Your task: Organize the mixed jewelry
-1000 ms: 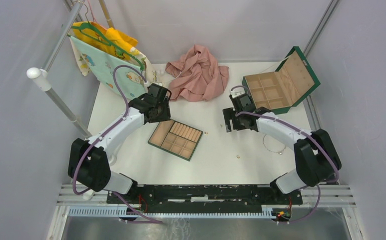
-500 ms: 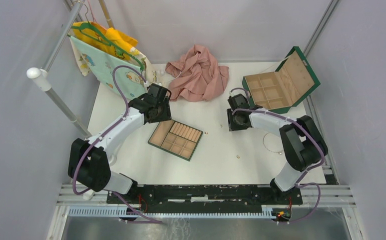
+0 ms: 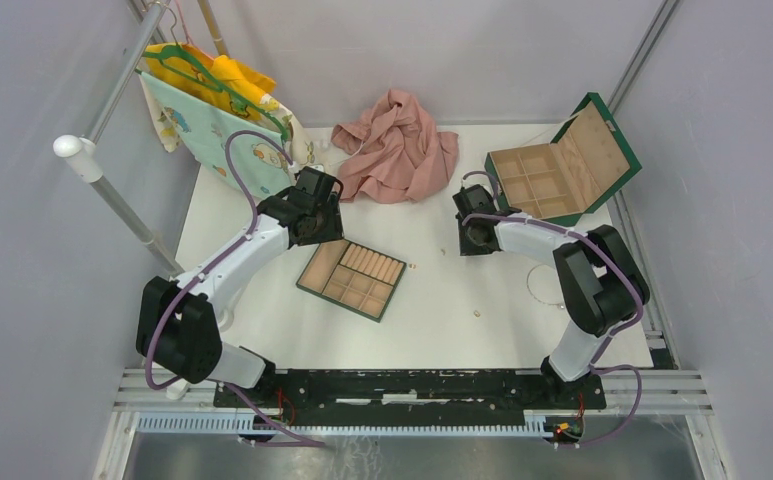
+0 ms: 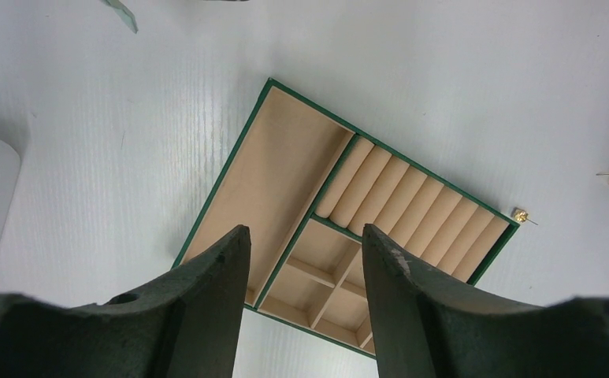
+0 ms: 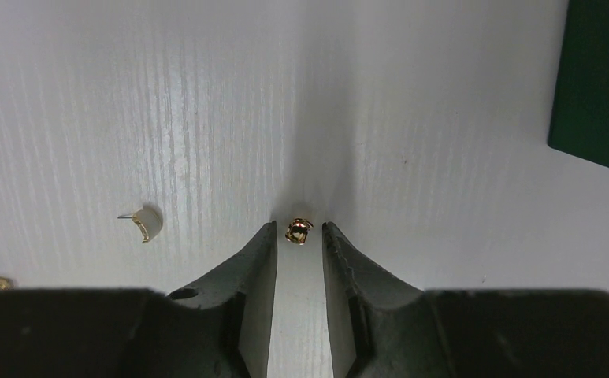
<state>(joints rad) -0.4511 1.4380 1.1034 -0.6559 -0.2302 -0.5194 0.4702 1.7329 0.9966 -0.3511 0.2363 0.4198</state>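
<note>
the right gripper [image 5: 298, 238] is down on the white tabletop [image 5: 443, 260], just right of the middle and just short of the open green box with tan compartments [image 3: 552, 175]. its fingers are drawn close but not pressed together. a small gold stud [image 5: 298, 230] lies on the surface in the narrow gap at their tips, with a sliver of white on each side, so it looks bracketed rather than pinched. a pale crescent-shaped earring piece [image 5: 145, 224] lies nearby, apart from the fingers.

the step in hand seems to be picking up that stud. to do it well, the tips should reach slightly past the stud so it sits between the pads and not at their very ends. they should then close slowly while flush on the table. a piece this tiny will likely skid or pop out if squeezed off-centre.

the left gripper [image 4: 305, 232] hangs with fingers spread wide, holding nothing, above the tan compartmented tray with a green rim [image 3: 352, 278] near the middle of the table. another gold stud [image 4: 521, 215] lies just beside the tray's corner, and a thin silvery wire loop [image 3: 544, 285] lies near the right edge.
</note>
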